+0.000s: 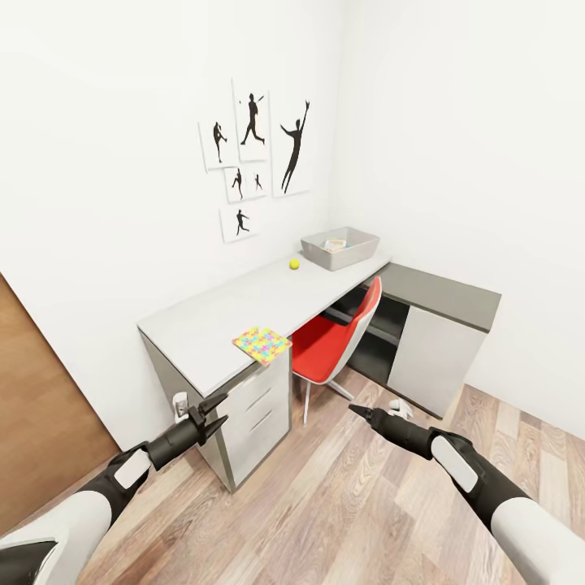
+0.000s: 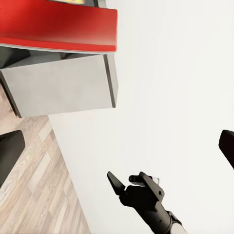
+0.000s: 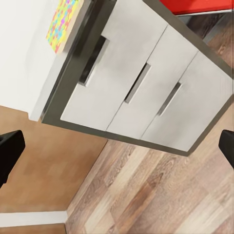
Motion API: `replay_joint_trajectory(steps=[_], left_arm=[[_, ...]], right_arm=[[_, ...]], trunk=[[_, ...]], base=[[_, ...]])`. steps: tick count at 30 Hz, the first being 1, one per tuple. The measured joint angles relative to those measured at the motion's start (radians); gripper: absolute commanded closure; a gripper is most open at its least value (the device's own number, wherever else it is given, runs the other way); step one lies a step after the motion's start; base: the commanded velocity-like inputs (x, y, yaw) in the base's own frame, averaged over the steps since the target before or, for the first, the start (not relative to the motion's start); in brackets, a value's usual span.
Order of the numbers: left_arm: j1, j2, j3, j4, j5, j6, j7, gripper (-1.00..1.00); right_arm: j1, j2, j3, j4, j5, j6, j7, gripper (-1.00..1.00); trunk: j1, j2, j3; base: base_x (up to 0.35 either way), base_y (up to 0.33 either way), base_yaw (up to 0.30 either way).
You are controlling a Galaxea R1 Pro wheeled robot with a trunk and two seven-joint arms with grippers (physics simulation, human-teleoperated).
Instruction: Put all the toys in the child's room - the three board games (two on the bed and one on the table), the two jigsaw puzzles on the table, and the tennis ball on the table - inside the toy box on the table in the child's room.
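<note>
- Left gripper [image 1: 213, 414]: fingers spread apart, nothing between them; it hangs in the air beside the drawer unit [image 1: 262, 413], short of the desk's near corner.
- Right gripper [image 1: 363, 412]: in the head view it reads as one dark tapered tip; in its own wrist view the two fingertips [image 3: 9, 151] sit at opposite edges, so the jaws stand wide and hold nothing.
- Jigsaw puzzle [image 1: 262, 343]: thin, flat, squarish mat of yellow, pink, blue and green pieces, lying at the near edge of the table [image 1: 211, 317], one corner just over the lip.
- Tennis ball [image 1: 294, 263]: small, smooth, yellow-green, loose on the desktop just beside the toy box [image 1: 341, 248].
- Toy box: light grey, sloping walls, thick rim, at the far end of the table; something flat and printed lies inside, too small to identify.
- Table: matte grey slab; drawers show recessed slot handles. Red chair [image 1: 337, 337], glossy moulded shell, is tucked under the desk.
- Risk (judgement): the mat offers almost no edge to pinch; a push could slide it off the lip onto the plank floor.
- Risk: the ball will roll if nudged, possibly off the table.
- Risk: the chair back stands near any approach to the box; an arm could catch it.
</note>
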Motion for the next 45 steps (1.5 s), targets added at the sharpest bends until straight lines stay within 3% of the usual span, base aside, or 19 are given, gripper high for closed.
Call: replay_joint_trajectory(steps=[29, 33, 42, 45], left_arm=[[0.000, -0.013, 0.002, -0.003, 0.001, -0.002, 0.002, -1.00], [0.000, -0.031, 0.004, -0.003, 0.000, -0.005, 0.003, -1.00], [0.001, -0.051, 0.064, -0.003, -0.006, -0.010, 0.002, -1.00], [0.001, -0.064, 0.096, -0.003, -0.007, -0.061, 0.001, -1.00]], right_arm=[[0.000, 0.004, -0.003, 0.000, -0.006, -0.001, 0.003, -1.00], [0.000, 0.003, -0.003, 0.001, -0.005, -0.002, 0.003, -1.00], [0.001, 0.005, -0.003, 0.008, -0.004, -0.005, 0.003, -1.00], [0.001, 0.005, -0.003, 0.008, -0.004, -0.006, 0.003, -1.00]], trunk=[[0.111, -0.203, -0.091], [0.127, -0.231, -0.104], [0.161, -0.294, -0.132], [0.173, -0.315, -0.141]], base=[[0.000, 0.000, 0.000], [0.000, 0.000, 0.000], [0.000, 0.000, 0.000], [0.000, 0.000, 0.000]])
